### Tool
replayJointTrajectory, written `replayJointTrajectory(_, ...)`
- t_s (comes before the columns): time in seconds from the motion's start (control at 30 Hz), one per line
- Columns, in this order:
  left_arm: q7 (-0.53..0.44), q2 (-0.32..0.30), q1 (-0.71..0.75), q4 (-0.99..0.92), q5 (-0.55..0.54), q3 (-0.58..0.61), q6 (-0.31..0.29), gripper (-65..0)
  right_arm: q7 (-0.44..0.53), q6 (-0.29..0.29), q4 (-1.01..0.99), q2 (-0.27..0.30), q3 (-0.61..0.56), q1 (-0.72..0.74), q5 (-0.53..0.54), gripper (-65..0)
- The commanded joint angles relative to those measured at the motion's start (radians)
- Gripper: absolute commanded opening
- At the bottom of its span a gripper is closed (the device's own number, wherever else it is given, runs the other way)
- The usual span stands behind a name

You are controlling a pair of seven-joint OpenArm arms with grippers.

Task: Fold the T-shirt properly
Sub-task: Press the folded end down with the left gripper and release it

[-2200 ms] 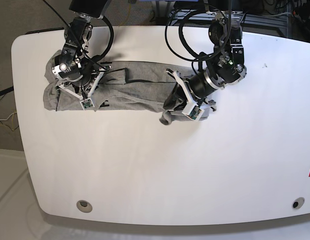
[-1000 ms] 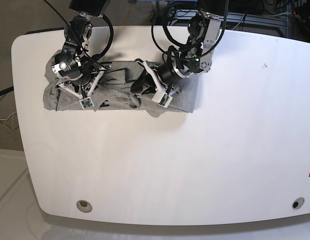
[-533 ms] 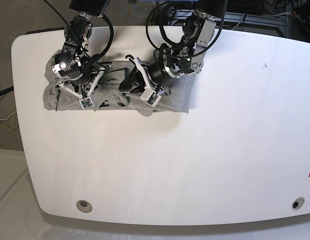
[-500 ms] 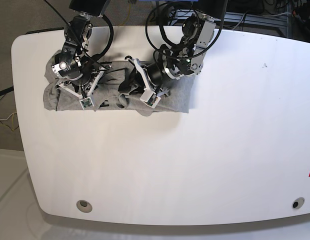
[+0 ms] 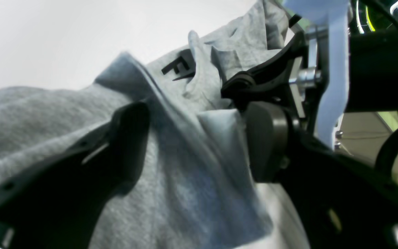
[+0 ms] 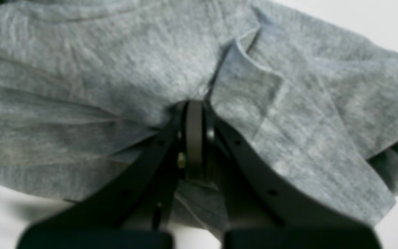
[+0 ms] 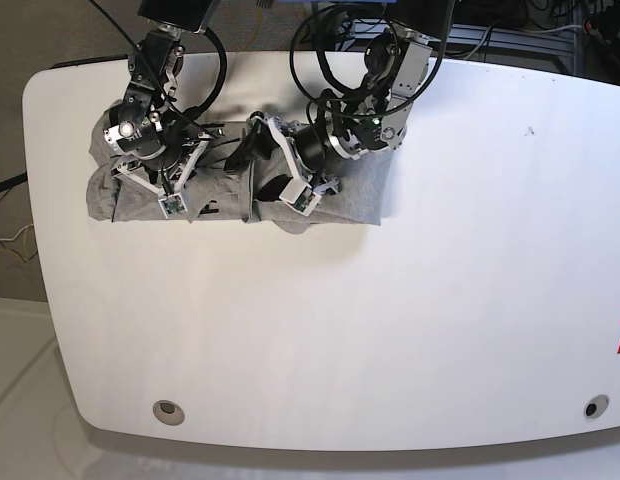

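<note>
Item: T-shirt (image 7: 360, 195), heather grey, lying as a long band across the far left part of the white table (image 7: 390, 330), its long axis running left to right. A black letter of the print shows in the left wrist view, on a raised fold.

Item: my left gripper (image 7: 262, 160), over the middle of the band. Jaws parted wide in the left wrist view, with a ridge of cloth standing between them; neither pad presses it, so I count the cloth as let go.

Item: my right gripper (image 6: 193, 138), at the left end of the band. Jaws pinched together on a fold of the shirt; the cloth bunches around their tips in the right wrist view.

Relation governing the next move: the doubled-over right end lies directly beneath and just right of my left gripper, so that arm is nearer the loose fold. By my judgement, the right arm anchors the left end while the left lifts clear.
</note>
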Motion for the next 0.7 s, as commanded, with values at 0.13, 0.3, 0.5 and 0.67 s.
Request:
replayJointTrajectory(0.13, -0.027, 0.013, -0.013, 0.056, -0.014, 0.006, -0.014, -23.1, -0.105, 0.02, -0.021, -0.007, -0.003, -0.026, -0.023, -65.0)
replayJointTrajectory(0.3, -0.015, 0.013, -0.013, 0.144, -0.013, 0.006, -0.014, -22.7, -0.105, 0.02, -0.021, -0.007, -0.003, -0.028, -0.023, -65.0)
replayJointTrajectory(0.5, 0.042, 0.013, -0.014, 0.24, -0.013, 0.006, -0.014, -22.7, -0.105, 0.02, -0.021, -0.007, -0.003, -0.028, -0.026, -65.0)
replayJointTrajectory(0.67, 0.055, -0.016, -0.011, 0.315, -0.013, 0.006, -0.012, -22.8, -0.105, 0.02, -0.021, -0.007, -0.003, -0.028, -0.026, -65.0)
